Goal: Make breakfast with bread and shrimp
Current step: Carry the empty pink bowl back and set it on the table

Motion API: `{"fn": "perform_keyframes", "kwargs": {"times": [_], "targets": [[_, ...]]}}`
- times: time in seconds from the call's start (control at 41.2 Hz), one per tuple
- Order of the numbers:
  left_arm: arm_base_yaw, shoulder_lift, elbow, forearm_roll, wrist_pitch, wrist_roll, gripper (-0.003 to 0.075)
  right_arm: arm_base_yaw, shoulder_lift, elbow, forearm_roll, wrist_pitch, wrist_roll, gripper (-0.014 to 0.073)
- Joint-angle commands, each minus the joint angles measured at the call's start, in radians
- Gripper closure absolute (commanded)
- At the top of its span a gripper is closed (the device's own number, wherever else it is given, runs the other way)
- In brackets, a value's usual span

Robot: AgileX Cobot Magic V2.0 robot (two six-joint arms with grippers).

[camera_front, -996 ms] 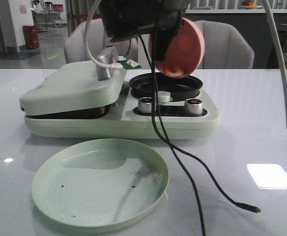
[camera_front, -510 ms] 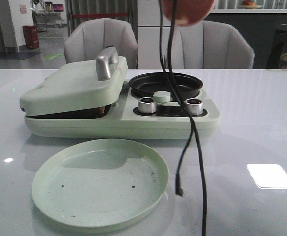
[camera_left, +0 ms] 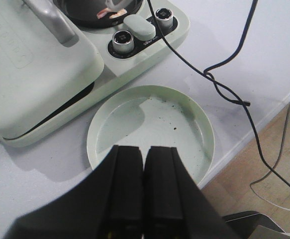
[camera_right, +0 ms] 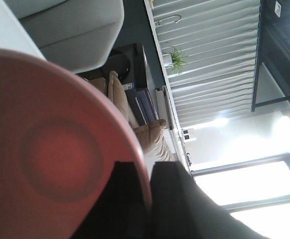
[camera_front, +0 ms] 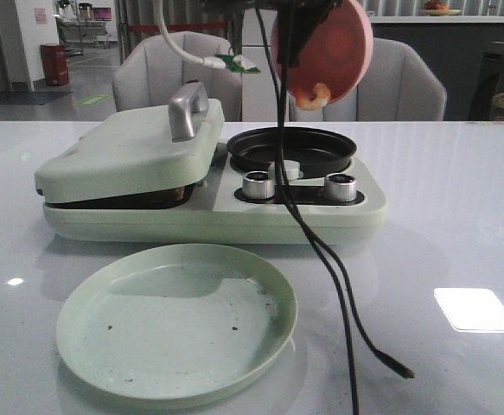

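Right pincer [camera_right: 145,199]: I had it clamped on the pink bowl's [camera_front: 325,47] rim, tipped above the black pan [camera_front: 290,149]
Left pincer [camera_left: 144,199]: closed, empty, over the green plate [camera_left: 204,129]
Shrimp [camera_front: 314,93]: at the bowl's low edge

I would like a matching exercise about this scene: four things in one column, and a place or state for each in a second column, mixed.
Things:
1. pink bowl
2. green plate
3. grill lid
4. black pan

Places or states:
A. lowered, handle on top
B. tipped on its side, gripped in the air
C. on the table in front of the appliance
D. set in the appliance, behind two knobs

Pairs: 1-B, 2-C, 3-A, 4-D
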Motion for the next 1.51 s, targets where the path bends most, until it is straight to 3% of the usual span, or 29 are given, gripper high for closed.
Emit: {"fn": "perform_keyframes", "kwargs": {"times": [0.0,0.316,0.389,0.461,0.607,0.85,1.068,1.214,1.311,1.481], "targets": [[-0.008,-0.005,-0.026,-0.021,-0.073,-0.009,0.0621,0.003,-0.095,-0.035,-0.144,0.088,-0.007,0.0569],[-0.008,-0.005,-0.026,-0.021,-0.073,-0.009,0.0621,0.003,-0.128,-0.035,-0.105,0.128,-0.007,0.0569],[-0.008,-0.005,-0.026,-0.021,-0.073,-0.009,0.0621,0.002,-0.171,-0.035,0.002,0.140,-0.007,0.0569],[-0.008,-0.005,-0.026,-0.021,-0.073,-0.009,0.0621,-0.006,-0.238,-0.028,0.195,0.138,-0.007,0.0569],[-0.008,-0.005,-0.026,-0.021,-0.073,-0.009,0.0621,-0.088,-0.424,0.114,0.508,0.099,0.007,0.0569],[-0.008,-0.005,-0.026,-0.021,-0.072,-0.009,0.0621,-0.410,-0.706,0.544,0.909,-0.127,-0.035,0.0569],[-0.008,-0.005,-0.026,-0.026,-0.072,-0.009,0.0621,-0.750,-0.813,0.781,1.305,-0.339,-0.270,0.0569],[-0.008,-0.005,-0.026,-0.036,-0.072,-0.009,0.0621,-0.896,-0.808,0.869,1.557,-0.444,-0.424,0.0569],[-0.008,-0.005,-0.026,-0.038,-0.072,-0.009,0.0621,-0.935,-0.790,0.904,1.718,-0.513,-0.519,0.0569],[-0.008,-0.005,-0.026,-0.045,-0.072,-0.009,0.0621,-0.922,-0.724,0.923,1.835,-0.544,-0.632,0.0569]]}}
